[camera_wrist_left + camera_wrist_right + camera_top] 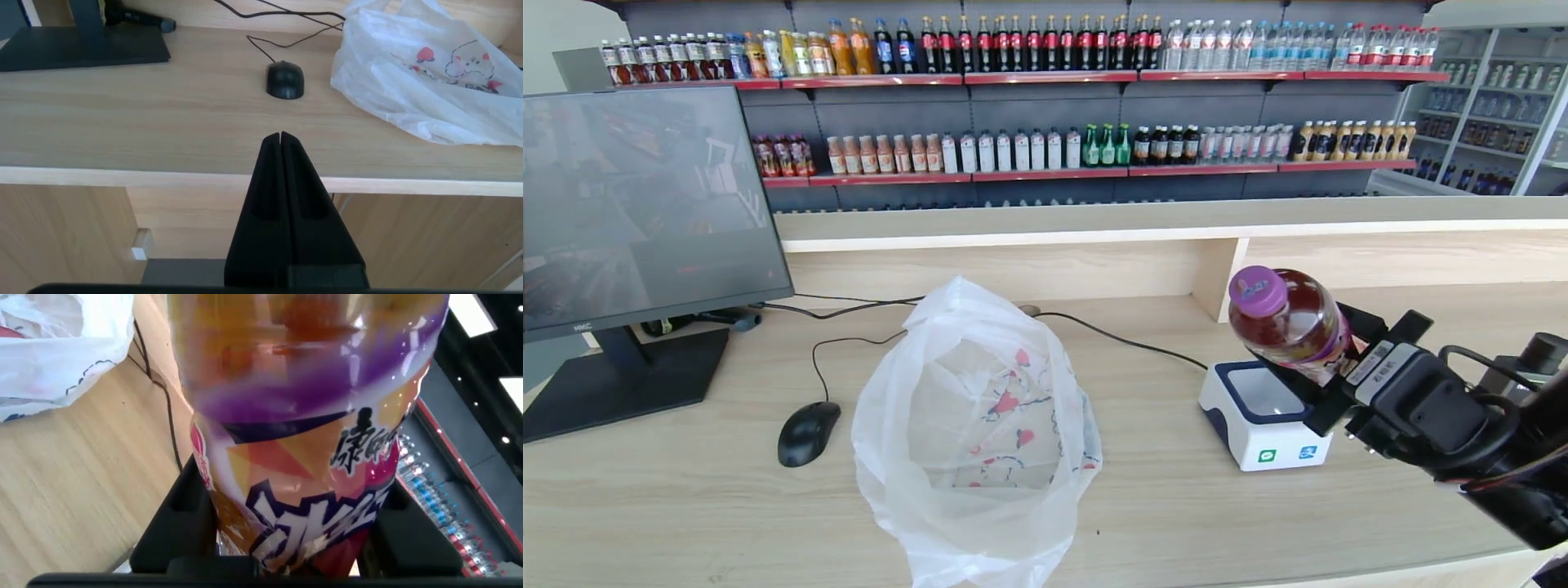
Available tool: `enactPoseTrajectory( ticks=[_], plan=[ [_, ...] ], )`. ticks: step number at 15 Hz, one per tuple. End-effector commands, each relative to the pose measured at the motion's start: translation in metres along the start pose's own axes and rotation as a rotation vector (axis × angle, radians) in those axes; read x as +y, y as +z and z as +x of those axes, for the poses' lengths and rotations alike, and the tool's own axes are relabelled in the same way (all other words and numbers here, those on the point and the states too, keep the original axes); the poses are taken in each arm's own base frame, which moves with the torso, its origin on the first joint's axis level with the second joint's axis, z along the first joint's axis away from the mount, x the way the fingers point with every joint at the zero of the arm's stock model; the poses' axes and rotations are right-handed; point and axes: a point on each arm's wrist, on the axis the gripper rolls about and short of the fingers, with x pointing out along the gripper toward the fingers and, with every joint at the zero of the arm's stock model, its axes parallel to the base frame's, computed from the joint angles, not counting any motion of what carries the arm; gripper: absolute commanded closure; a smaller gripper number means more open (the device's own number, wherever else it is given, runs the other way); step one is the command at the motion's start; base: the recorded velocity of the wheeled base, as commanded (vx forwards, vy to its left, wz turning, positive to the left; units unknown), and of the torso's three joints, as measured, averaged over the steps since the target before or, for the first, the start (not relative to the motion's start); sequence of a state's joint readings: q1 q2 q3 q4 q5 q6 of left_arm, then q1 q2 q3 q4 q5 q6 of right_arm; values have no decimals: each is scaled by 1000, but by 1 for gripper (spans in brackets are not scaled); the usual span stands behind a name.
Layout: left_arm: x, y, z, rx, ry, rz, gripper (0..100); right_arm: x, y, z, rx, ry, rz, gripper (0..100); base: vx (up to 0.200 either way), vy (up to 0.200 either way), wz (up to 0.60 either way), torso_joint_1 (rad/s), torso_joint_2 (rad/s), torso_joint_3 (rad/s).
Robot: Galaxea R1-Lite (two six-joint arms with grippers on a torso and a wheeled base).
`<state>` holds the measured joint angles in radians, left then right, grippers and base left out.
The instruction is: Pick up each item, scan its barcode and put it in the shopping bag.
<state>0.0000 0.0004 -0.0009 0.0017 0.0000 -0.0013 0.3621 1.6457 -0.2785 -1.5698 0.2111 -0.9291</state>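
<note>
Purple-capped bottle (1286,322): clamped at its label in your right gripper (1327,365), tilted just above the scanner (1262,425), bag (976,433) standing open to its left. Your left gripper (280,143): fingers pressed together, empty, facing the counter (122,106) edge

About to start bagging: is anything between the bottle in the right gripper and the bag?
Nothing visible. The bottle sits in the right gripper above the scanner; between it and the open bag lies just counter and a thin cable.
</note>
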Motion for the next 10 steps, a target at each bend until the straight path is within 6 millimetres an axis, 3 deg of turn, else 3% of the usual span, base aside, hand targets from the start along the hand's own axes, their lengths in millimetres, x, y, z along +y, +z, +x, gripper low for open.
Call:
enactPoseTrajectory(
  ticks=[1, 5, 10],
  plan=[
    [0, 0, 0, -1, 0, 0, 100, 3, -6, 11, 6, 9, -35, 100, 0, 0, 0, 0, 0, 0],
    [0, 0, 0, -1, 0, 0, 100, 5, -22, 17, 58, 17, -96, 100, 0, 0, 0, 0, 0, 0],
    [0, 0, 0, 0, 0, 0, 100, 14, -27, 18, 37, 77, -174, 100, 0, 0, 0, 0, 0, 0]
  ],
)
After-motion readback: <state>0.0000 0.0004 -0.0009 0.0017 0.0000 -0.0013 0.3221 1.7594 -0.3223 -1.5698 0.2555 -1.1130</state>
